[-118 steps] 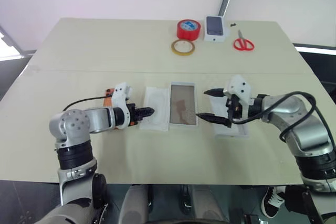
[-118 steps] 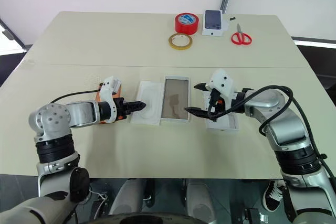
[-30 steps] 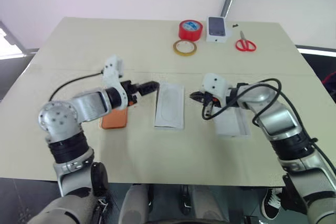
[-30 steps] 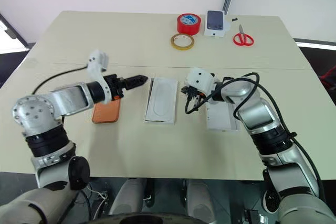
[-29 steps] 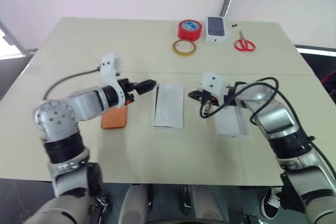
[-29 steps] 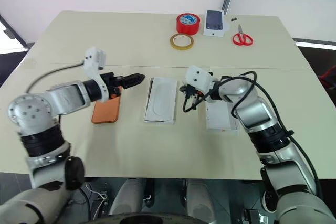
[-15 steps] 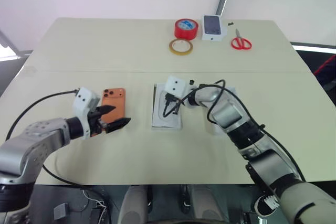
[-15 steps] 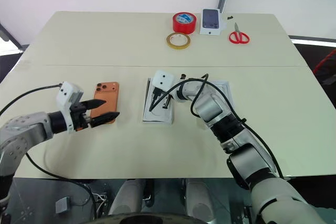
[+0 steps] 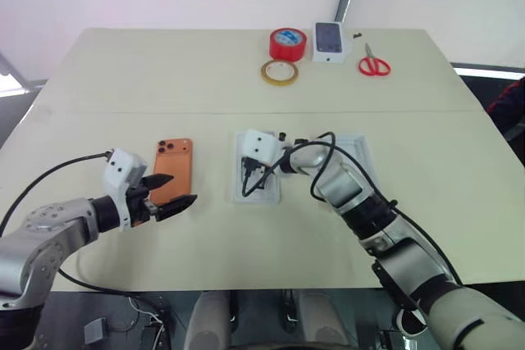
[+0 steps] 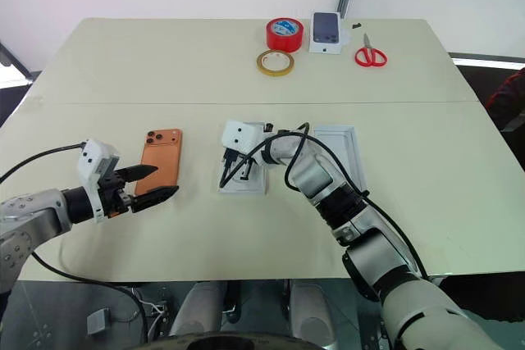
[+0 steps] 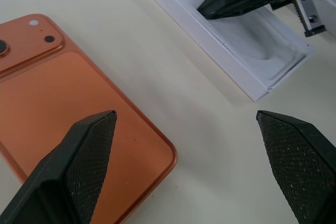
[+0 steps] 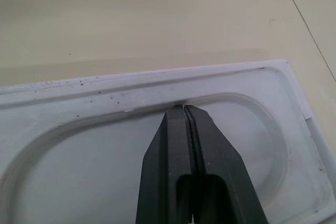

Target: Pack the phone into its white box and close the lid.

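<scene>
The orange phone (image 9: 174, 171) lies flat, lenses toward the far side, left of the white box (image 9: 261, 190). The box sits at the table's middle and has a moulded oval recess (image 12: 79, 156). My left gripper (image 9: 182, 188) is open at the phone's near right corner, one finger over the phone and the other over bare table (image 11: 210, 129). My right gripper (image 9: 245, 188) is shut with nothing in it. Its tip (image 12: 184, 107) rests against the recess wall inside the box. The phone's near corner (image 11: 79, 93) and the box (image 11: 247, 51) also appear in the left wrist view.
A second shallow white tray with a raised rim (image 9: 353, 157) lies right of the box. At the far edge stand a red tape roll (image 9: 289, 43), a yellowish tape ring (image 9: 280, 72), a small white box with a phone picture (image 9: 330, 41) and red scissors (image 9: 373, 65).
My left gripper drew back from beside the box to the phone's near right corner, staying open. My right gripper moved left, off the right tray and into the box's recess, fingers shut.
</scene>
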Action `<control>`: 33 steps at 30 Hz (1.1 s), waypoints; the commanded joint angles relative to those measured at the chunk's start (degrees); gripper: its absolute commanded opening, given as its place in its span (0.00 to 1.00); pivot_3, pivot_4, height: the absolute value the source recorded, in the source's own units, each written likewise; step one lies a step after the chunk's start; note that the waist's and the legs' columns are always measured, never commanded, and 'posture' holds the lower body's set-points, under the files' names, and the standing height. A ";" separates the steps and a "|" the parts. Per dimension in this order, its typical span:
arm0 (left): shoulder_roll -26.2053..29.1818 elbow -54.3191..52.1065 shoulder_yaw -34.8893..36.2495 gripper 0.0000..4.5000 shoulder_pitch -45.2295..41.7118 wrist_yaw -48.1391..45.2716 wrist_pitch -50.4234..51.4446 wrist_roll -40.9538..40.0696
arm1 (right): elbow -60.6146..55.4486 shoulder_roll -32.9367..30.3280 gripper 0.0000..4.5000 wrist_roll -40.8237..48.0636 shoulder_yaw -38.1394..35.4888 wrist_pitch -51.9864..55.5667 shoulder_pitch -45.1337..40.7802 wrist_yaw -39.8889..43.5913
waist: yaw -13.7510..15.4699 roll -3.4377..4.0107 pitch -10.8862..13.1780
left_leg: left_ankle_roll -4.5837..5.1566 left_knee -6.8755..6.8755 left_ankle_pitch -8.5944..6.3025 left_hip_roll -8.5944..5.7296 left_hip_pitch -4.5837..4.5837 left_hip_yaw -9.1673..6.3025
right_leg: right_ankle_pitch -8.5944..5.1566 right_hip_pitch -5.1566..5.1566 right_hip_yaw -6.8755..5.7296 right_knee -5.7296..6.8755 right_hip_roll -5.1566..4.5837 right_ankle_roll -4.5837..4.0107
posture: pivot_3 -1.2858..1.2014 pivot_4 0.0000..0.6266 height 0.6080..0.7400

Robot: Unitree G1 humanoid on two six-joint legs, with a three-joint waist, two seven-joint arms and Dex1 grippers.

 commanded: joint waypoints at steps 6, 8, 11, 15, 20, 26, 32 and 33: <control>-0.59 -1.09 2.25 1.00 -1.45 2.63 0.47 -0.27 | -6.36 -2.66 0.01 -2.40 -0.71 -1.26 -1.17 0.44 | 0.07 0.00 0.00 | 0.01 0.01 0.01 -0.01 0.00 0.01 | 0.00 0.01 -0.01 -0.01 0.01 0.00 | 0.52 0.24 1.00; -0.60 -0.91 2.06 1.00 -1.70 3.00 0.53 -0.07 | -7.30 -2.84 0.01 -2.50 -0.50 -0.90 -1.32 0.93 | 0.08 0.00 0.00 | 0.01 0.00 0.01 -0.01 0.00 0.02 | 0.00 0.01 -0.01 -0.01 0.02 0.00 | 0.52 0.24 1.00; -0.89 -0.40 2.27 1.00 -2.17 4.00 1.10 -0.13 | -8.00 -2.34 0.01 -2.25 -0.74 0.16 -1.59 1.26 | 0.04 0.00 0.00 | 0.12 0.01 0.07 0.00 0.01 0.02 | 0.00 0.02 -0.01 0.00 0.05 0.00 | 0.52 0.24 1.00; -2.65 3.47 5.37 1.00 -4.35 9.04 4.42 -0.85 | -8.48 0.11 0.01 -0.56 -1.43 1.70 -2.08 1.27 | 0.10 0.00 0.00 | 0.17 0.02 0.10 0.01 0.01 0.02 | 0.00 0.02 -0.01 0.01 0.09 0.00 | 0.52 0.24 1.00; -7.47 14.27 15.51 1.00 -12.94 24.28 17.82 -4.03 | -7.78 6.16 0.01 -1.03 1.16 4.59 -4.09 0.47 | -0.10 -0.09 -0.04 | 0.22 0.13 0.13 0.12 0.05 -0.05 | 0.04 0.07 -0.07 0.12 0.32 0.07 | 0.52 0.24 1.00; -8.81 16.86 15.60 1.00 -18.04 27.80 29.91 -5.11 | -2.07 11.10 0.01 -3.04 7.31 2.93 -5.56 1.63 | 0.45 -0.24 -0.10 | 0.21 0.22 0.14 0.06 0.05 -0.03 | 0.13 0.17 -0.18 0.16 0.35 0.28 | 0.52 0.24 1.00; -11.92 16.72 14.08 1.00 -21.61 26.28 36.24 -7.42 | 4.82 13.89 0.01 -5.41 10.76 0.80 -7.14 0.65 | 0.44 -0.25 -0.11 | 0.18 0.43 0.12 0.01 0.05 -0.09 | 0.03 0.28 -0.21 0.16 0.22 0.09 | 0.52 0.24 1.00; -12.83 16.37 14.10 1.00 -22.16 25.93 37.41 -8.05 | 6.14 14.43 0.01 -5.61 10.78 0.48 -7.48 0.32 | 0.43 -0.25 -0.11 | 0.17 0.43 0.12 0.02 0.05 -0.11 | 0.03 0.27 -0.20 0.16 0.21 0.09 | 0.52 0.24 1.00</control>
